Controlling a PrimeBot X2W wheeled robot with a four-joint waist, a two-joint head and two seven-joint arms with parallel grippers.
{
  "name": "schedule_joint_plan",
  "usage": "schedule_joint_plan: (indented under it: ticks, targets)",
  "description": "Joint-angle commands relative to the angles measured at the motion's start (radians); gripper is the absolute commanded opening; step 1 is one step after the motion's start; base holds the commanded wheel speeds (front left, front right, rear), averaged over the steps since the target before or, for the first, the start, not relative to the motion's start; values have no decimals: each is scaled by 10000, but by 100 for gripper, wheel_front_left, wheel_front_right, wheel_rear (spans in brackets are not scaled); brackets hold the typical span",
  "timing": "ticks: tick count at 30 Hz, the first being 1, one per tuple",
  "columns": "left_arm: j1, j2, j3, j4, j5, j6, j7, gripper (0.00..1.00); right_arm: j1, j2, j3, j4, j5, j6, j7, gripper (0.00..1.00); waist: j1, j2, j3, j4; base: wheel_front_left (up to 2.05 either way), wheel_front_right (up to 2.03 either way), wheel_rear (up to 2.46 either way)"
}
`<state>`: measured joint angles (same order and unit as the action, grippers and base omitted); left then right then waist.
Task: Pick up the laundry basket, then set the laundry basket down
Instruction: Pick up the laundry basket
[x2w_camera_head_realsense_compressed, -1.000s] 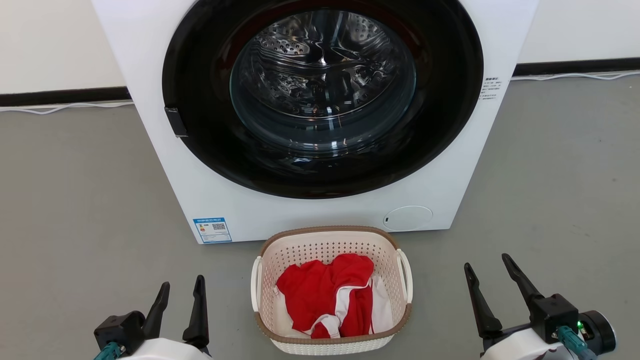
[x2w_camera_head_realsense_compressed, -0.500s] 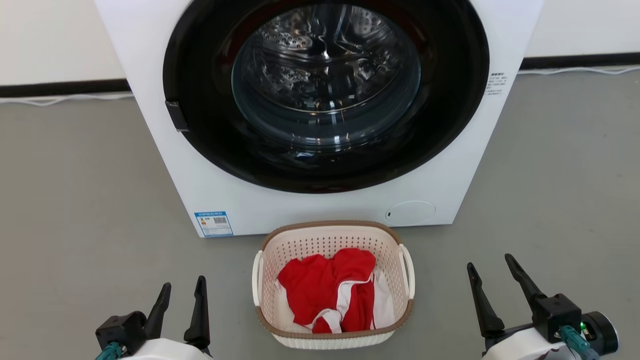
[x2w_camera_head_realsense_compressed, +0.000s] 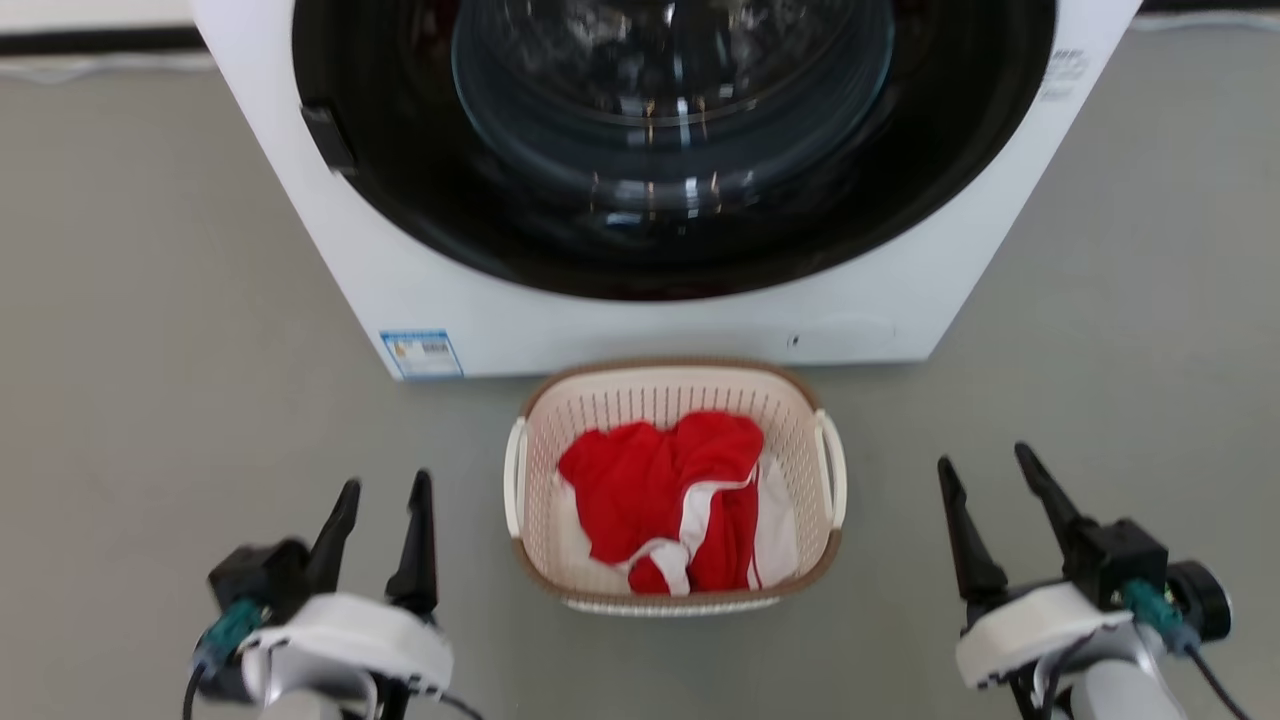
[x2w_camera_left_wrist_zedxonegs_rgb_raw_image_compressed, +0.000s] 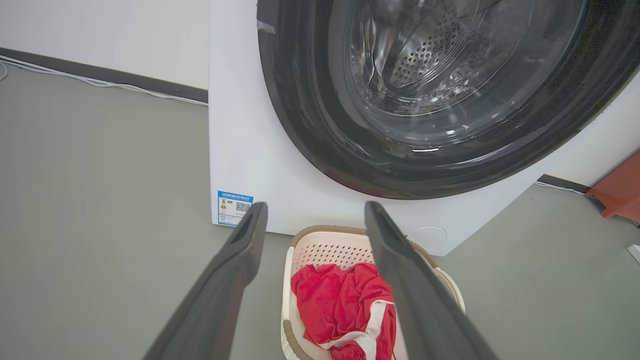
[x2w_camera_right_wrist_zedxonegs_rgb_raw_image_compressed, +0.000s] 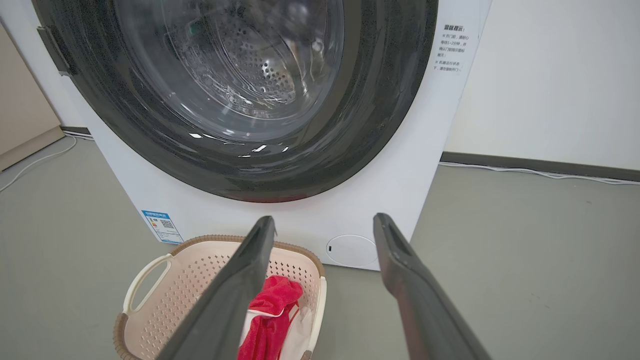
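Two grippers sit low and wide, one on either side of the basket (x2w_camera_head_realsense_compressed: 660, 400), and neither touches it. The left gripper (x2w_camera_head_realsense_compressed: 386, 482) has its fingers spread with nothing between them. The right gripper (x2w_camera_head_realsense_compressed: 983, 457) is the same, parted and empty. The basket sits on the grey floor (x2w_camera_head_realsense_compressed: 150, 300) just in front of the washer (x2w_camera_head_realsense_compressed: 640, 330), with a red and white cloth (x2w_camera_head_realsense_compressed: 660, 480) heaped inside. The head view takes in both white handles (x2w_camera_head_realsense_compressed: 513, 480) at once. The left wrist view adds an orange-red thing (x2w_camera_left_wrist_zedxonegs_rgb_raw_image_compressed: 617, 192) at its far right edge. The right wrist view adds a printed notice (x2w_camera_right_wrist_zedxonegs_rgb_raw_image_compressed: 451, 47) on the washer's front corner and a round cap (x2w_camera_right_wrist_zedxonegs_rgb_raw_image_compressed: 352, 250) low down.
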<state>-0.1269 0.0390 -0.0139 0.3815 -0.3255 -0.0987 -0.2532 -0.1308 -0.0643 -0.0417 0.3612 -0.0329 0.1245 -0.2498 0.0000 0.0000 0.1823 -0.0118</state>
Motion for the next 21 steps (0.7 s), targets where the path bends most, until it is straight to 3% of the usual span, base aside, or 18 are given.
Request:
schedule_joint_plan:
  ticks: [1, 9, 21]
  targets:
    - [-523, 112, 192, -111, 0, -92, -86, 100, -408, -13, 148, -73, 39, 62, -120, 100, 0, 0, 472, 99, 0, 0, 0]
    - [-1976, 112, -540, 963, -264, -164, -86, 100, -1824, 40, -35, 1474, -284, 62, -120, 100, 0, 0, 1887, 364, 0, 0, 0]
    - [-4606, 112, -1696, 3697, -544, -158, -86, 100, -4496, 19, -51, 4482, -599, 62, 159, 100, 0, 0, 3922, 488, 0, 0, 0]
